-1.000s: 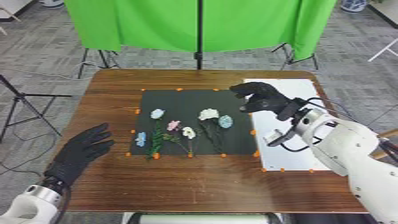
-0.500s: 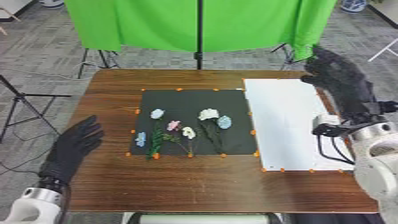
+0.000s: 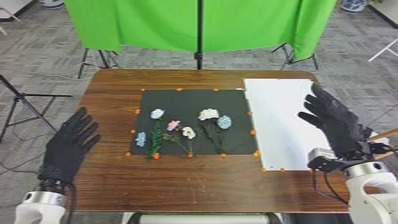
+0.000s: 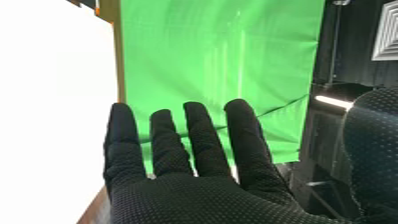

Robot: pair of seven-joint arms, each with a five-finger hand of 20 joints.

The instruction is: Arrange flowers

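The left hand [image 3: 67, 150] is hanging open at the left edge of the brown wooden table [image 3: 169, 187], its fingers straight and slightly parted, gripping nothing. To its right, a black mat [image 3: 187, 100] is lying between the two hands and bearing the flowers. Nearest the left hand, a small blue flower [image 3: 140, 139] is resting; next, a pale blue flower [image 3: 157, 114] is lying with a leafy green stem [image 3: 156, 137]. Farther from that hand, a pink flower [image 3: 173, 125] and a small white flower [image 3: 188, 132] are sitting close together, then a larger white flower [image 3: 209, 114] is lying just beside a light blue flower [image 3: 224, 122]. Between the mat and the right hand [image 3: 338, 120], a white sheet [image 3: 275, 125] is lying flat. The right hand is hovering by the sheet's right side, fingers extended, thumb standing apart, holding nothing. Beyond both hands, a green cloth [image 3: 151, 25] is hanging.
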